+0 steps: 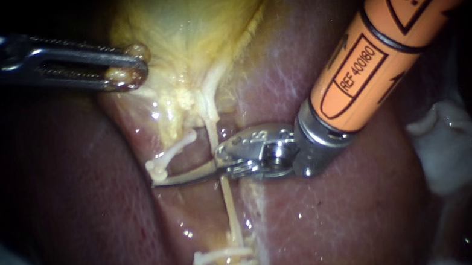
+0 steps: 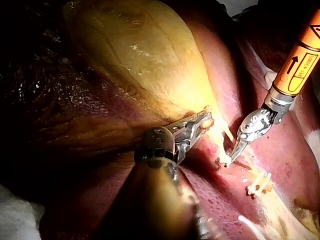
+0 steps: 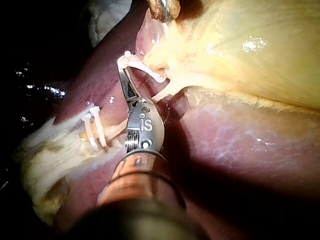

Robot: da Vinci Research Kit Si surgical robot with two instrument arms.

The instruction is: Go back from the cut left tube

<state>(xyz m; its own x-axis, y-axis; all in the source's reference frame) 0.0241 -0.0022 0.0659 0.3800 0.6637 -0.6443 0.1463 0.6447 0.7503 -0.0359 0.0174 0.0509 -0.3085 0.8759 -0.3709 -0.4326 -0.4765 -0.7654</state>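
R instrument [image 1: 163, 182] blades together, tips beside cut left tube [image 1: 170, 154], L instrument [image 1: 131, 68] gripping gallbladder [image 1: 191, 22]

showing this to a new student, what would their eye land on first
Likely the right instrument, its orange shaft filling the upper right, thin jaws shut beside a cut tube stub on the liver. Then the yellow gallbladder above, its edge gripped by the left instrument, and the white clips lower down.
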